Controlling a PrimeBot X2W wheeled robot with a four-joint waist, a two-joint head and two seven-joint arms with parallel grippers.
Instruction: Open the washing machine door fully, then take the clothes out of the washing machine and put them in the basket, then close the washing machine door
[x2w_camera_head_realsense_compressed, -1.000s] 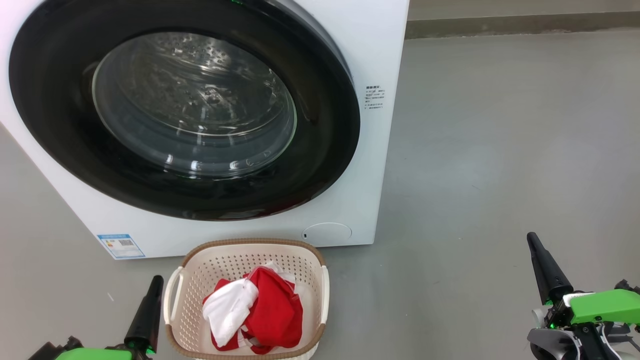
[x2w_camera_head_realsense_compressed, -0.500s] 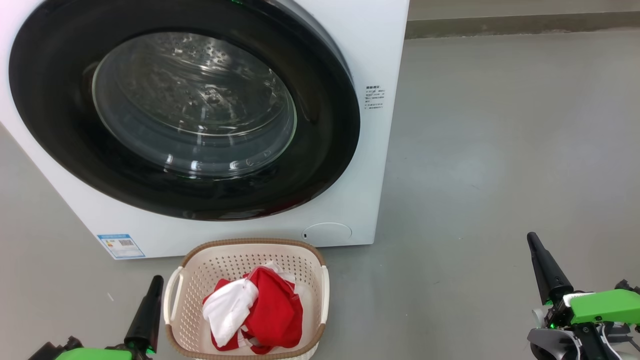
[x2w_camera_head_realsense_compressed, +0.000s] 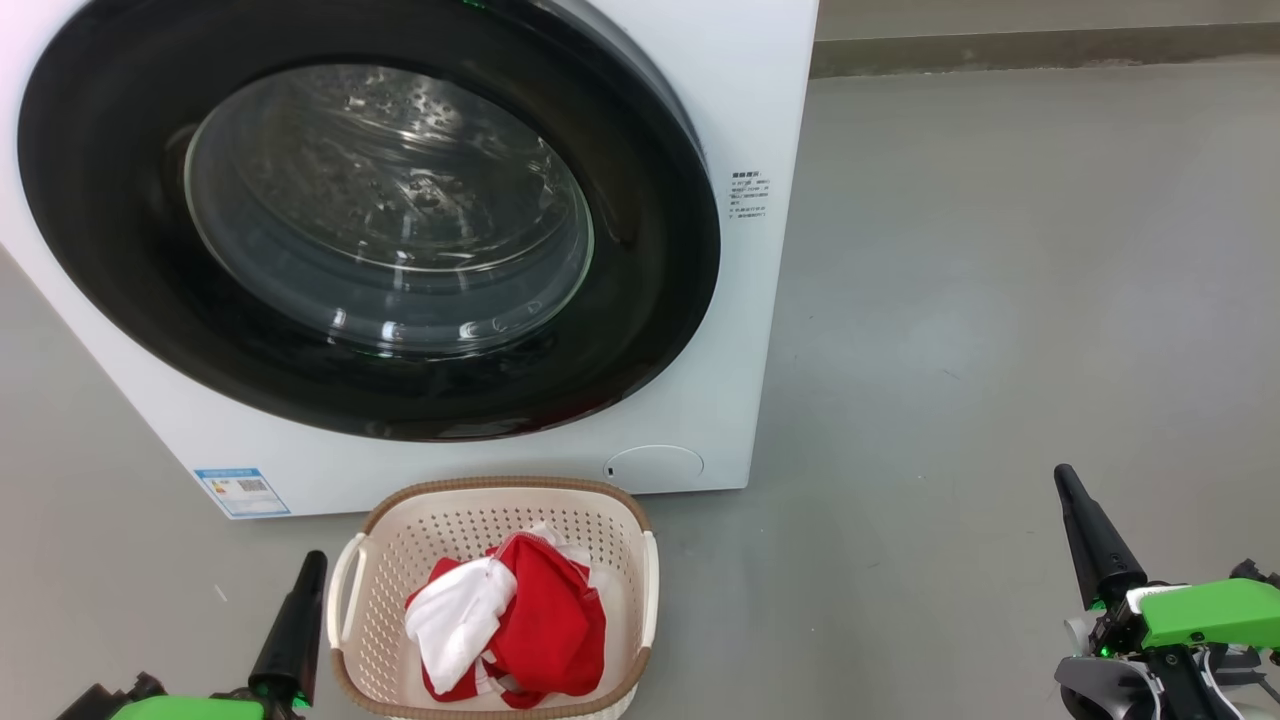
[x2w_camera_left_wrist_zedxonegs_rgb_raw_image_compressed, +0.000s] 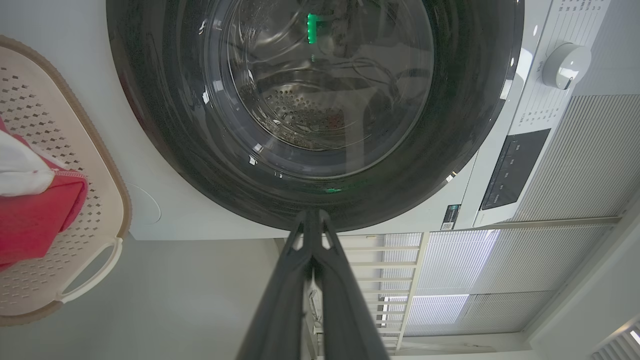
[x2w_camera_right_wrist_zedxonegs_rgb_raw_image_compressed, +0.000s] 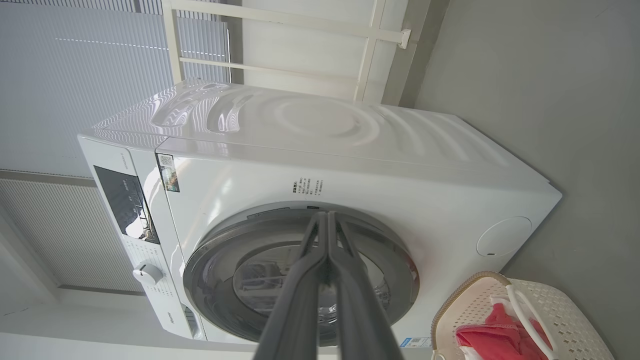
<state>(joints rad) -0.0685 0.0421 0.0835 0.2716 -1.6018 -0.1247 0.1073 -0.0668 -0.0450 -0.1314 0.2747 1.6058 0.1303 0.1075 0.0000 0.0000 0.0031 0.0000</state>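
The washing machine (x2w_camera_head_realsense_compressed: 760, 120) runs off the top and left edges of the head view, taking the upper rim of the washing machine door (x2w_camera_head_realsense_compressed: 650, 300) with it. Print on its blue label sticker (x2w_camera_head_realsense_compressed: 242, 491) is too small to read. The bottom edge cuts the near rim of the basket (x2w_camera_head_realsense_compressed: 440, 530); the clothes (x2w_camera_head_realsense_compressed: 550, 620) overlap, hiding how many there are.

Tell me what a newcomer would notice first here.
The door, a huge glossy black ring around clear glass, shut on the white washer, dominates the head view's upper left. Below it, bright red and white clothes lie heaped in the cream basket on the grey floor. Either side, the left gripper and right gripper sit shut, holding nothing.
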